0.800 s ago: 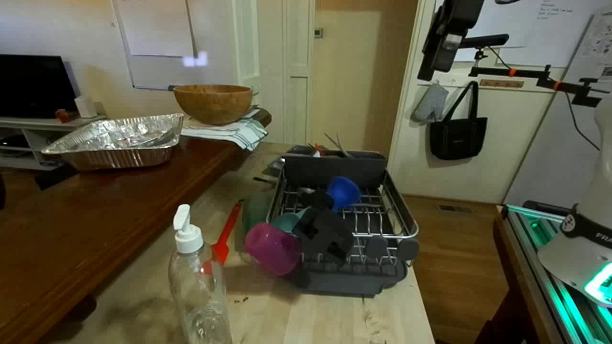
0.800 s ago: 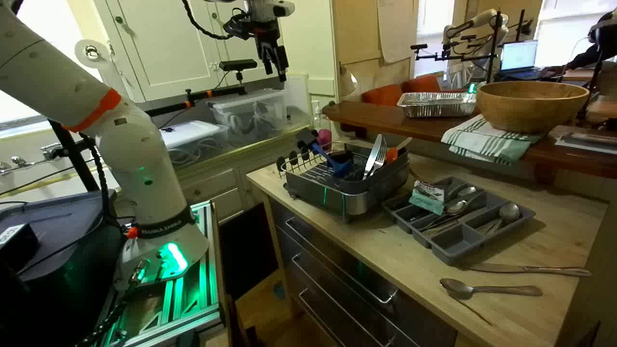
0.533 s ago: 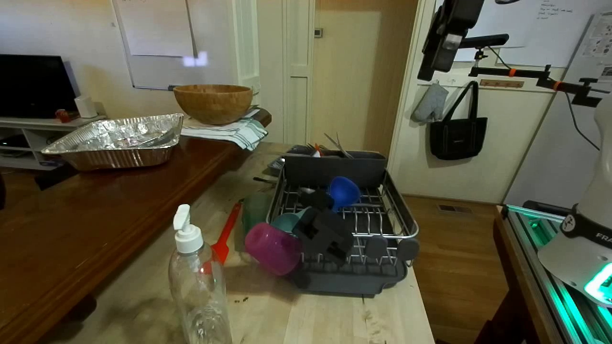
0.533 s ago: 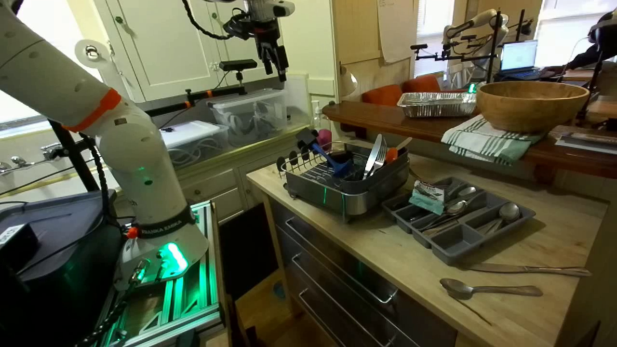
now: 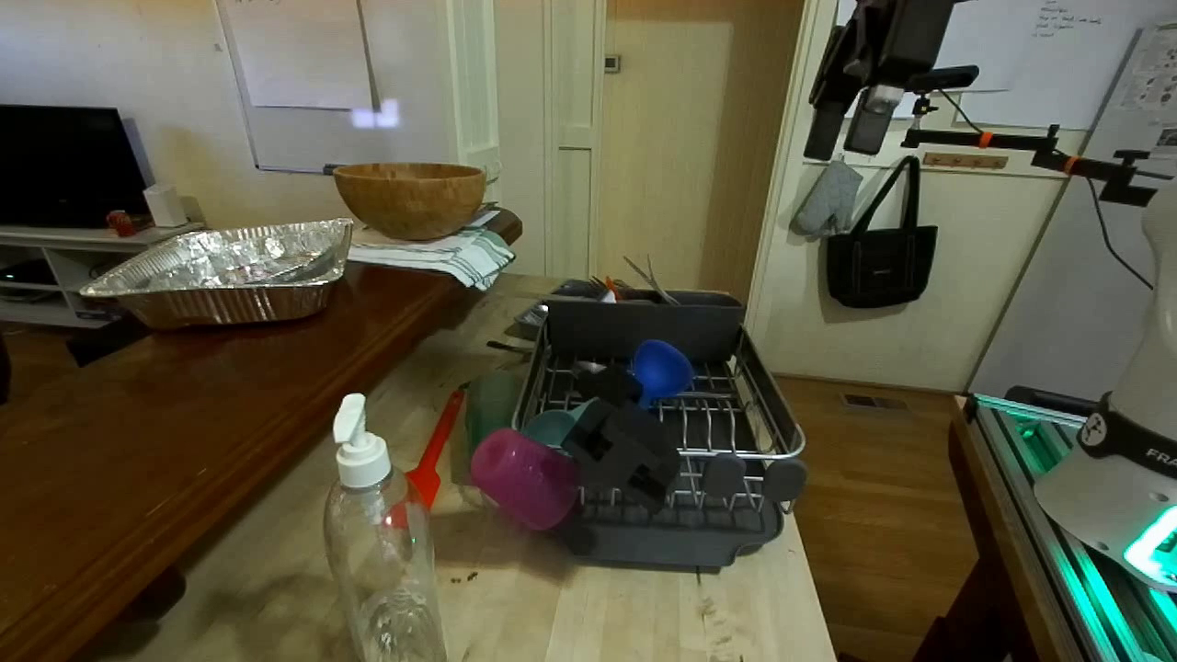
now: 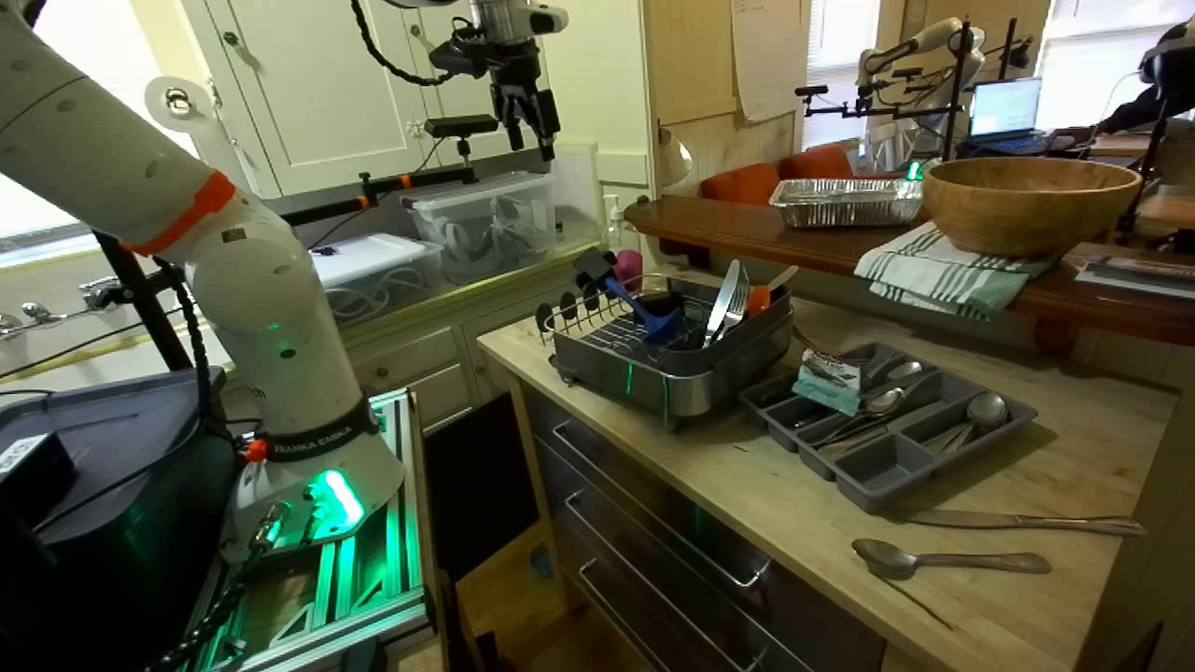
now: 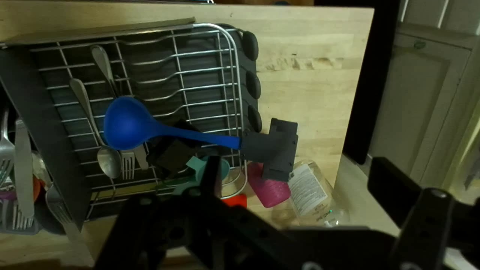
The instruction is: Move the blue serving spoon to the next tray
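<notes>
The blue serving spoon (image 7: pixel 127 123) lies in the dark dish rack (image 5: pixel 644 326), its round bowl over the wires. Its handle reaches to the rack's end, where a dark grey block (image 7: pixel 275 150) sits at the handle's tip. The spoon's bowl shows in both exterior views (image 5: pixel 662 370) (image 6: pixel 661 327). A grey cutlery tray (image 6: pixel 885 467) stands beside the rack on the counter. My gripper (image 6: pixel 532 149) is up in the air, well above and apart from the spoon. In the wrist view its fingers (image 7: pixel 300 172) are wide apart with nothing held between them. It also shows in an exterior view (image 5: pixel 843 138).
A magenta cup (image 5: pixel 524 478), a red-orange utensil (image 5: pixel 437 450) and a clear pump bottle (image 5: pixel 382 561) stand or lie by the rack. Cutlery (image 6: pixel 728 299) stands upright in the rack's end holder. A loose spoon (image 6: pixel 887 557) and knife (image 6: pixel 1027 523) lie before the cutlery tray.
My gripper has turned at the wrist, so both fingers now show apart in the exterior views. It stays at about the same height. The spoon and rack have not moved.
</notes>
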`<state>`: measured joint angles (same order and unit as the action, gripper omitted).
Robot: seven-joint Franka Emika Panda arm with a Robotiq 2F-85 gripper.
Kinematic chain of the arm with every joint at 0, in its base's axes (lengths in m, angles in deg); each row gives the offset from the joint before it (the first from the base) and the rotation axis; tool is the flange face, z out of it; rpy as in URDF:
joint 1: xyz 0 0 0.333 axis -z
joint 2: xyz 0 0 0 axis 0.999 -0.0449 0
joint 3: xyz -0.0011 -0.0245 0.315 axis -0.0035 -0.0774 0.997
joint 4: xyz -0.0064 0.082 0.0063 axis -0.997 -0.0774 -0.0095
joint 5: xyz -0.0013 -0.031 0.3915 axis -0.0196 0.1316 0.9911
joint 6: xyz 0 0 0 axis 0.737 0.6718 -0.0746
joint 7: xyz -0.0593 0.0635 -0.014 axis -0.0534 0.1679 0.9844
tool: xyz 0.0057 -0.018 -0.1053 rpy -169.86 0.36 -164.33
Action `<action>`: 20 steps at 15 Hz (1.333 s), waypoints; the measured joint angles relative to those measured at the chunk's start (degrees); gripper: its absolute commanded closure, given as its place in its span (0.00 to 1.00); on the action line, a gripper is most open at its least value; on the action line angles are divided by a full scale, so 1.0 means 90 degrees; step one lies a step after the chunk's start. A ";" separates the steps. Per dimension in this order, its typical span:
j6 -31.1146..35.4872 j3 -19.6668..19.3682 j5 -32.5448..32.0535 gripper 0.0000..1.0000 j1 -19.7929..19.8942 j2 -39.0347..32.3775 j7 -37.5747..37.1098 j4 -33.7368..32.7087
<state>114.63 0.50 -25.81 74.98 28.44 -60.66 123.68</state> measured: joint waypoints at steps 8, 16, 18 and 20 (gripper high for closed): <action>-0.0204 0.0059 -0.0817 0.00 -0.0188 -0.0588 0.1973 -0.0149; -0.0200 0.0024 -0.1009 0.00 -0.0217 -0.0760 0.2475 -0.0263; -0.0200 0.0079 -0.1257 0.00 -0.0310 -0.0809 0.2850 -0.0268; -0.0182 0.0148 -0.1407 0.00 -0.0450 -0.0940 0.3232 -0.0271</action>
<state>112.99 1.83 -38.47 70.93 19.97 -31.58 121.25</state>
